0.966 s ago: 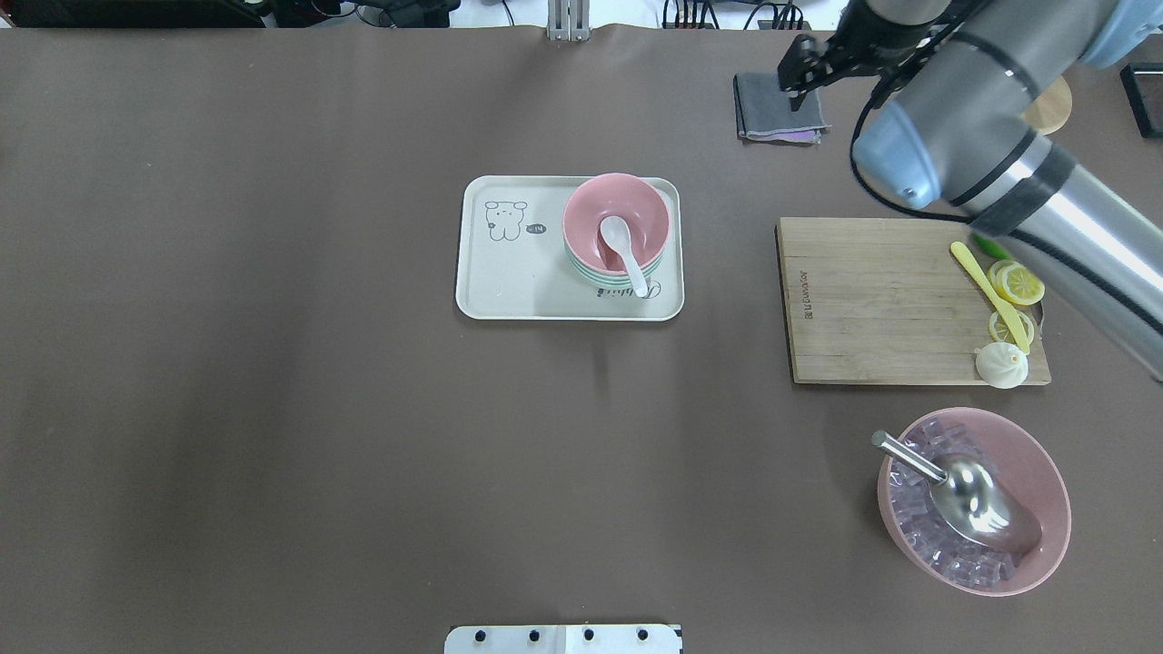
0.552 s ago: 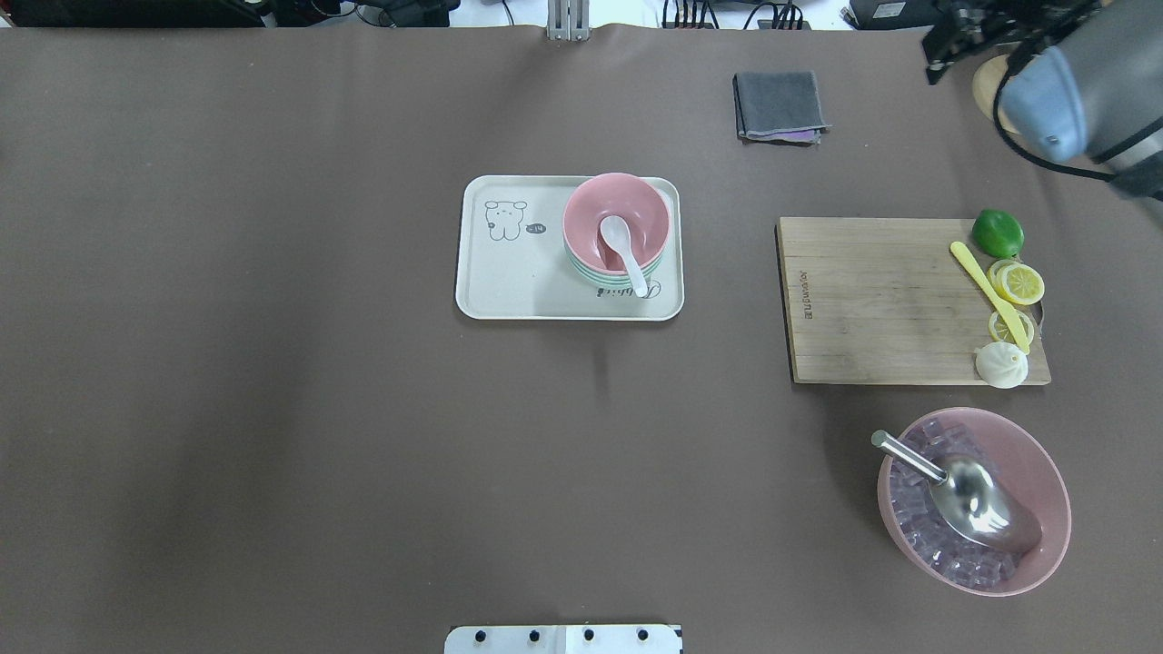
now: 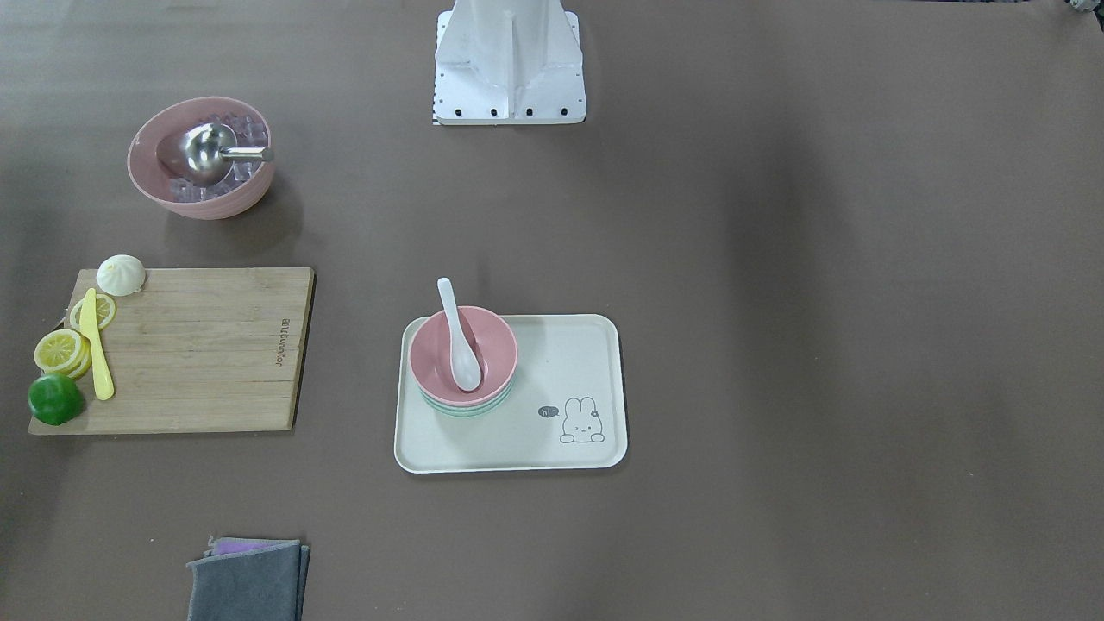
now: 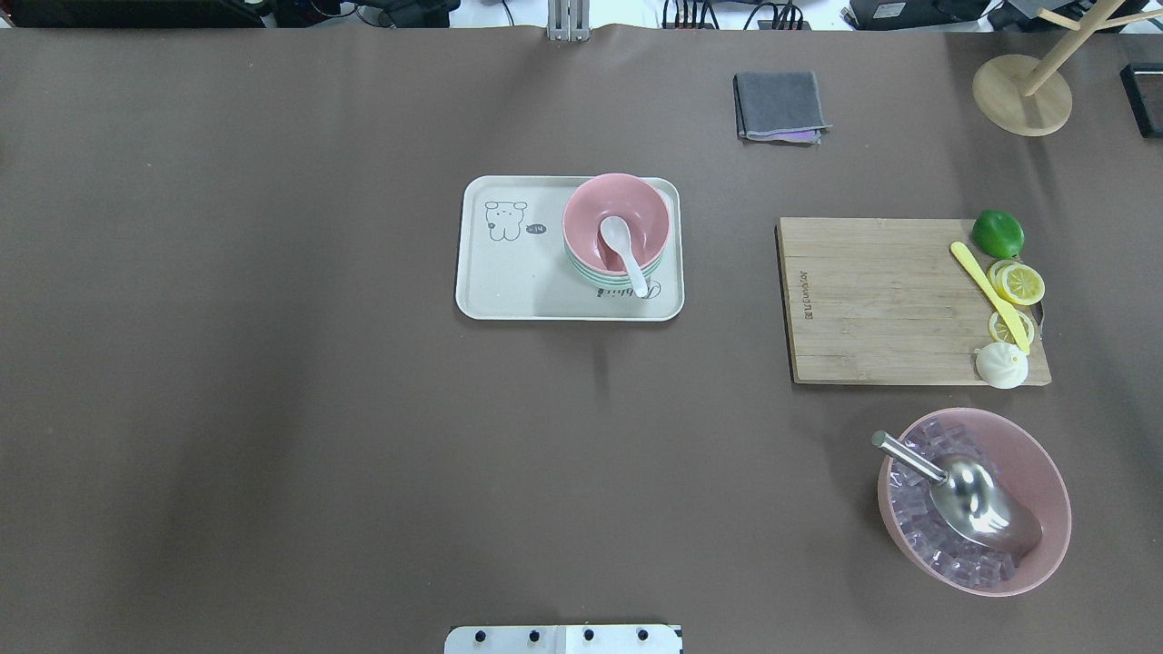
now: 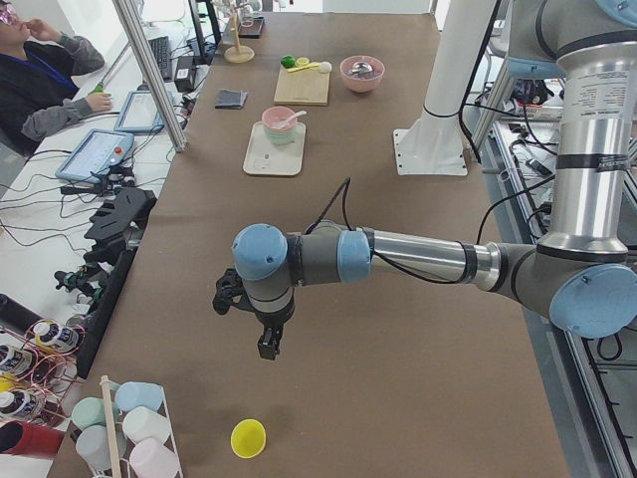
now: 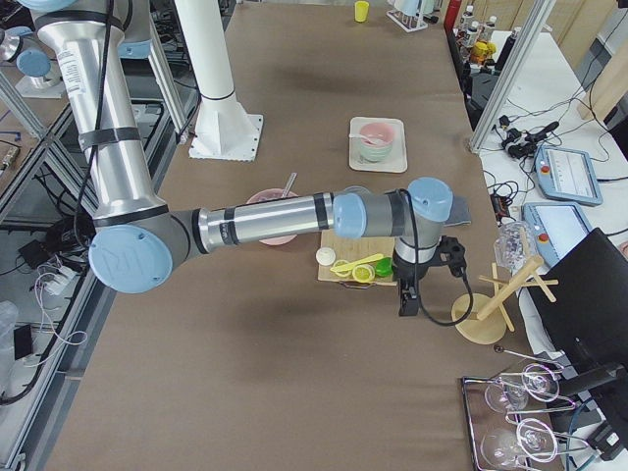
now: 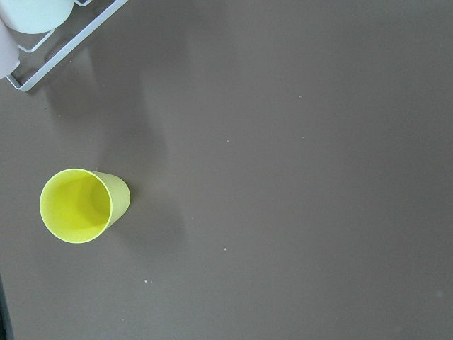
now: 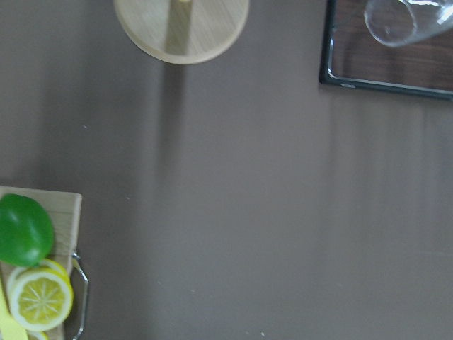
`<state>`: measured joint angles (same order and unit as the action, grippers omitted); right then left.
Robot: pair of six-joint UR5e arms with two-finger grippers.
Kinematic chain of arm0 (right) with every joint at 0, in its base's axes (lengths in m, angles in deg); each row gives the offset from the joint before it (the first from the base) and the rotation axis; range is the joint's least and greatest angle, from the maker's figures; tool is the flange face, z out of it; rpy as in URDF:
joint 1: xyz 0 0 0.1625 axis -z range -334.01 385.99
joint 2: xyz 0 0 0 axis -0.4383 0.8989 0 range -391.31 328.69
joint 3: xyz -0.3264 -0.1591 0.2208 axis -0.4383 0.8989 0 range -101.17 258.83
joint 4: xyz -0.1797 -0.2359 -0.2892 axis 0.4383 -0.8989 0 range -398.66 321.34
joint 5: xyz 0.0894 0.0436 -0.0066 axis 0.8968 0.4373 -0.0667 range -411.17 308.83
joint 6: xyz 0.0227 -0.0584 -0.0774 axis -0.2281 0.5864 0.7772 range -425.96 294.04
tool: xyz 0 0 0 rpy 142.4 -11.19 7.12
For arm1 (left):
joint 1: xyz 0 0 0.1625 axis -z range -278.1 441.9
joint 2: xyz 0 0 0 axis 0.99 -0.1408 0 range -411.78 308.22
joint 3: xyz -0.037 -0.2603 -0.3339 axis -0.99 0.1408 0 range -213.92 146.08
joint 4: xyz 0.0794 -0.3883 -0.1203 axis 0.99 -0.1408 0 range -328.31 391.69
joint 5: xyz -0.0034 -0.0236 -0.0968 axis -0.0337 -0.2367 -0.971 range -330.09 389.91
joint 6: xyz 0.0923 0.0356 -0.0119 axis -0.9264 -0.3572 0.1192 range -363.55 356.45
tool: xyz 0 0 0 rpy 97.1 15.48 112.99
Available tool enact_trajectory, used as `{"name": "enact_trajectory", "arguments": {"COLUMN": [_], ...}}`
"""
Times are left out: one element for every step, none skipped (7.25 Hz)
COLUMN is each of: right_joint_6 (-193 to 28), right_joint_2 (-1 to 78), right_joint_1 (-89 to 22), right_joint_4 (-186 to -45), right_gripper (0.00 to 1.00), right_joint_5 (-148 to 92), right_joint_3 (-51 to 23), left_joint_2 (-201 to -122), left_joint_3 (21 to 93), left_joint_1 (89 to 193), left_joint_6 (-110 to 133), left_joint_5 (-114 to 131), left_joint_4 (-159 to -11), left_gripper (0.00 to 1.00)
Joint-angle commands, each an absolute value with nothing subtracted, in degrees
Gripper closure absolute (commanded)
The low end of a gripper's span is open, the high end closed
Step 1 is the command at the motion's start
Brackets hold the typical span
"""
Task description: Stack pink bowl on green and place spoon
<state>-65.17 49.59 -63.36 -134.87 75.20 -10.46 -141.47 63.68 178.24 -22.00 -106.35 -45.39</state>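
In the front-facing view, a smooth round pink bowl was seen nested in a green bowl, of which only the rim was shown. The 2 bowls were set at the end of a rounded cream tray nearer the slatted wooden cutting board. A glossy white spoon was laid in the pink bowl, its handle leaning over the rim.

In the overhead view, that stack was shown well apart from the board.

In the exterior left view, the left gripper was hung near a yellow cup; how far it was spread could not be told.

In the exterior right view, the right gripper was hung beside a round wooden stand; its spread could not be told either.

In the left wrist view, the tapered cup's round mouth was shown.

In the right wrist view, a glossy lime was seen touching 1 lemon slice
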Motion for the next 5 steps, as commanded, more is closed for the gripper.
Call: {"name": "enact_trajectory", "arguments": {"right_joint_6": [-65.16, -65.34, -65.51, -68.3, -72.33], "right_joint_2": [59.79, 62.1, 64.47, 64.93, 64.93], "right_joint_1": [-66.98, -67.17, -67.17, -67.17, -67.17], "right_joint_4": [-126.69, -126.81, -126.81, -126.81, -126.9], "right_gripper": [0.0, 0.0, 0.0, 0.0, 0.0], "right_joint_5": [76.44, 77.58, 78.29, 78.56, 79.43], "right_joint_3": [-11.69, -12.66, -14.15, -15.38, -17.31], "left_joint_2": [-141.25, -141.25, -141.43, -141.34, -141.34], "left_joint_3": [63.64, 63.73, 64.16, 64.95, 65.39], "left_joint_1": [178.32, 178.32, 178.32, 178.32, 178.32], "left_joint_6": [-21.83, -21.74, -21.65, -21.82, -21.91], "left_joint_5": [-106.86, -106.85, -107.03, -107.29, -107.38], "left_joint_4": [-45.56, -45.65, -45.56, -45.48, -45.48], "left_gripper": [0.01, 0.01, 0.01, 0.01, 0.01]}}
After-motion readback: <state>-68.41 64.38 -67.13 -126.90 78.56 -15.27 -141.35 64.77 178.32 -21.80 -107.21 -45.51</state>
